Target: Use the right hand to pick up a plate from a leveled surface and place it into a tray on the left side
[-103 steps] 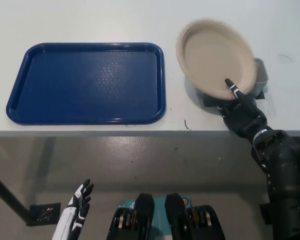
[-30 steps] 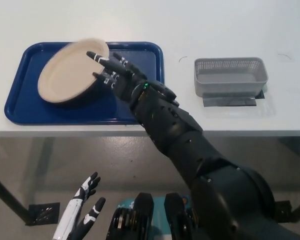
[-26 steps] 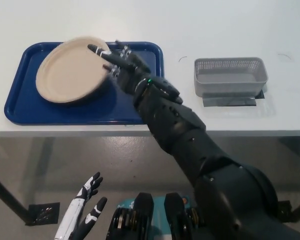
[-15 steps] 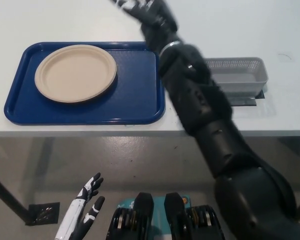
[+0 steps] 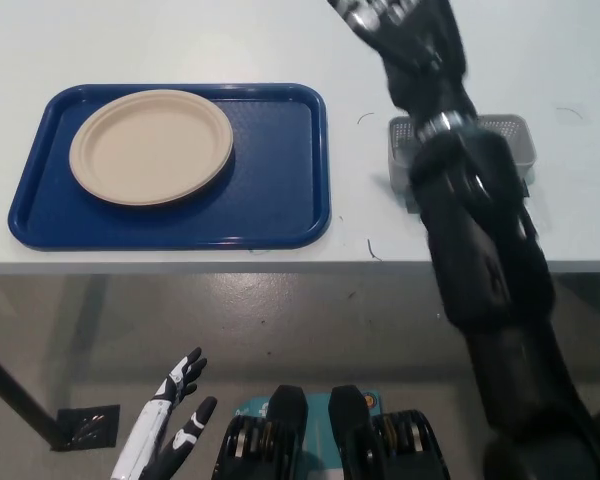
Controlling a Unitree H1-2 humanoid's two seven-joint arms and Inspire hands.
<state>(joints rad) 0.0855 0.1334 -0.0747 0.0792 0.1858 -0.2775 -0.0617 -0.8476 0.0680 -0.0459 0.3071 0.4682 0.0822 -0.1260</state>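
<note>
Released since earlier, plate [image 5: 151, 146] lies flat in blue tray [image 5: 280, 190].

Head camera, steeply down over table [image 5: 180, 40]

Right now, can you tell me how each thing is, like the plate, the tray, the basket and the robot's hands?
plate: lying flat in the tray's left part, nothing holding it.
tray: flat on the table, holding only the plate.
basket: upright on the table, partly hidden behind the black arm.
right hand: raised at the top edge, holding nothing.
left hand: low below the table edge, open, resting.
</note>
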